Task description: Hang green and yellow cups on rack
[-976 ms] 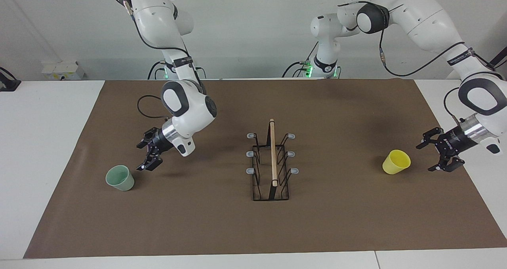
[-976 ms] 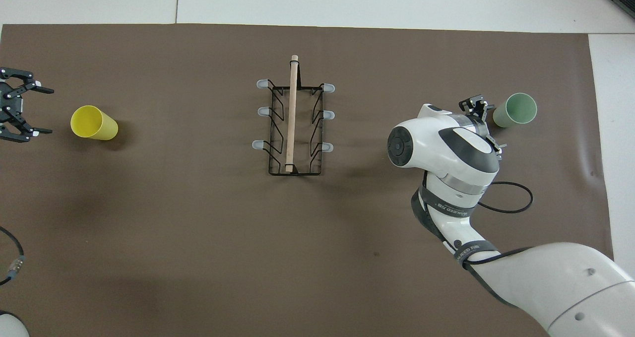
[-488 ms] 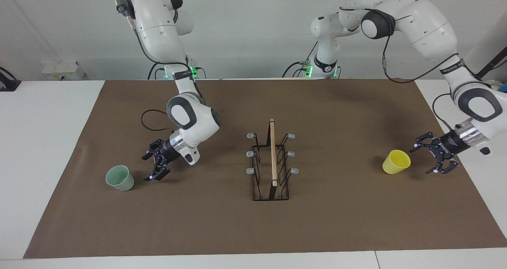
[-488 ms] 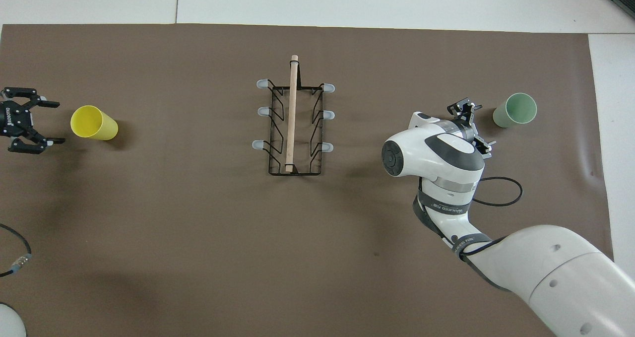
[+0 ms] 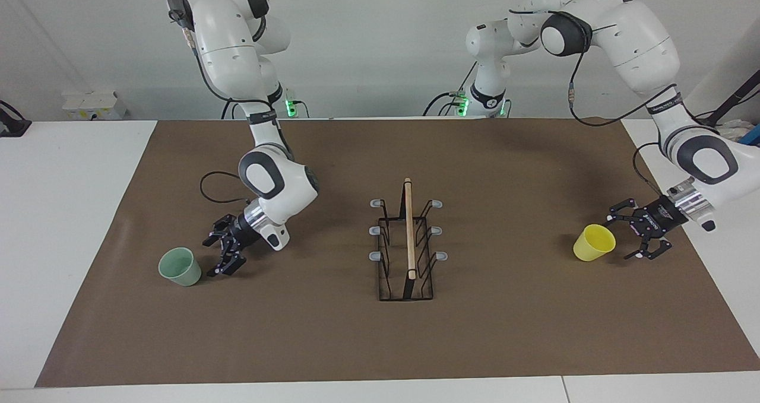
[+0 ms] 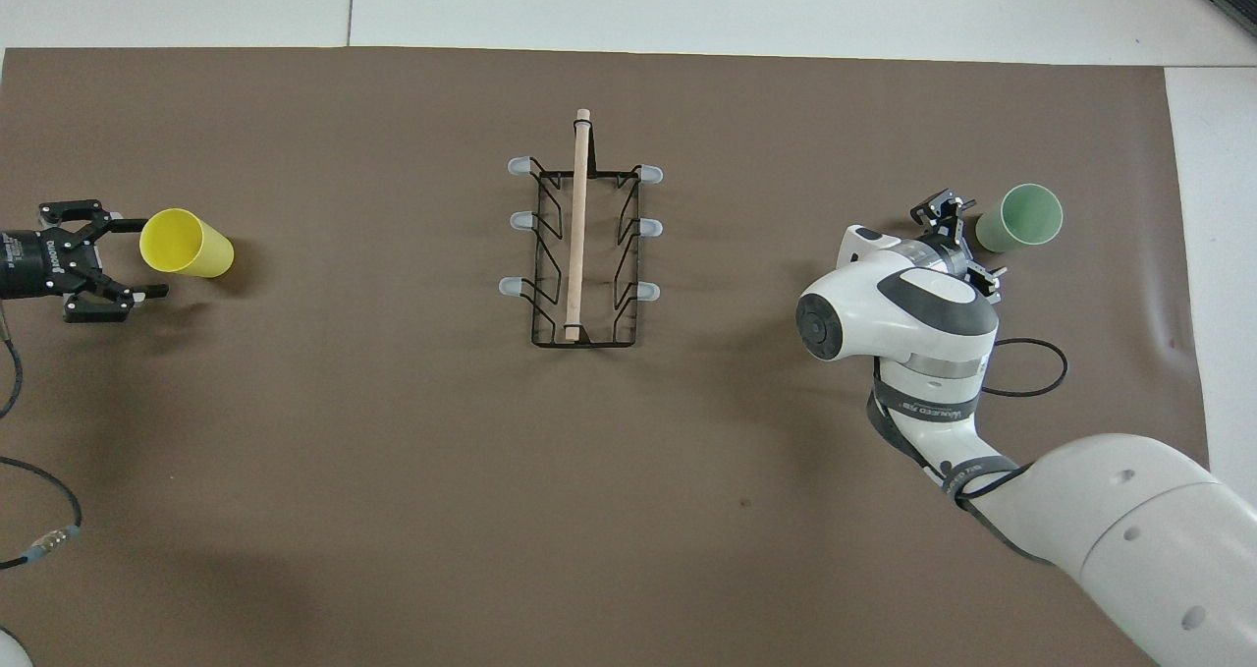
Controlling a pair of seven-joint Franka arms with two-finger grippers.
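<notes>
Standing beside open left fingers (image 5: 630,237), yellow cup (image 5: 593,242), untouched

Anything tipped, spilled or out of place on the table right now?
Nothing stands out. The green cup and yellow cup stand mouth up on the mat, an open gripper close beside each: right gripper, left gripper. The rack stands upright with bare prongs.

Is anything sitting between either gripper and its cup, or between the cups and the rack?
Nothing visible. The open right gripper is just beside the green cup, and the open left gripper just beside the yellow cup. Only bare brown mat lies between each cup and the rack.
</notes>
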